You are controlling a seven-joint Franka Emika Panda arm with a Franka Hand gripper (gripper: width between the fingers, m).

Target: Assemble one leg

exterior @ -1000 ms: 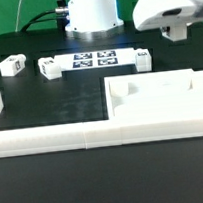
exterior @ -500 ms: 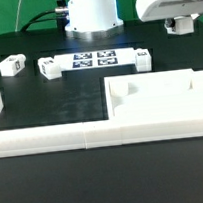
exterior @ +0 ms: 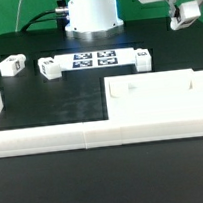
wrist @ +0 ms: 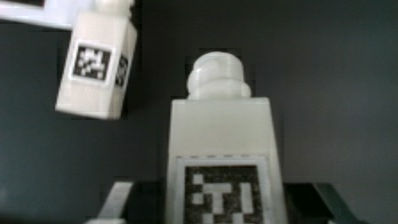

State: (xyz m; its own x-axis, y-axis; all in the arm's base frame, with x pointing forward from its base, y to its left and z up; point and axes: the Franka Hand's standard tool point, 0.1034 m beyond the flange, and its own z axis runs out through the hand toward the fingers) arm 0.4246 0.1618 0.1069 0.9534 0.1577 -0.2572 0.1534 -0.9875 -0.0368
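Note:
My gripper is high at the exterior view's upper right, shut on a leg, a small white block held well above the table. In the wrist view that leg stands between my fingers, with its fiducial tag facing the camera and a rounded peg at its far end. A second tagged leg lies on the black table beyond it. In the exterior view, loose legs lie at the far left, by the marker board's left end and by its right end.
The marker board lies at the back centre before the robot base. A large white panel with corner recesses sits front right. Long white border rails run along the front and left.
My gripper has risen and moved toward the exterior view's right with the leg in it. The other parts have not moved.

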